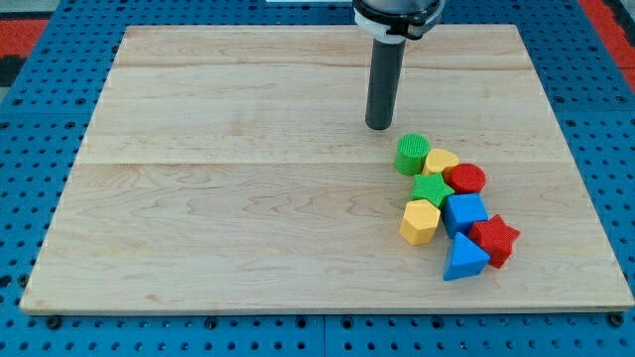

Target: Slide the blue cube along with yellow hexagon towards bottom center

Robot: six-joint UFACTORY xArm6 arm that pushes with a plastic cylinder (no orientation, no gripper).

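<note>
1. Where the blocks cluster at the view's right, blue cube [464, 211] touches yellow hexagon [420, 220].
2. My tip [378, 127] stands above-left of green cylinder [412, 154], apart.
3. No claw: bare rod, holding nothing.

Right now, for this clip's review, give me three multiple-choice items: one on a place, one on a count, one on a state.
1. Where is my tip?
A. above-left of the green cylinder
B. below the blue triangle
C. at the board's left edge

2. How many blue blocks are there?
A. one
B. two
C. three

3. Is my tip touching the yellow hexagon?
A. yes
B. no, apart

Key: 1 A, the rod ends just up-left of the cylinder. 2 B, the blue cube and blue triangle. 3 B, other blocks lie between them.
</note>
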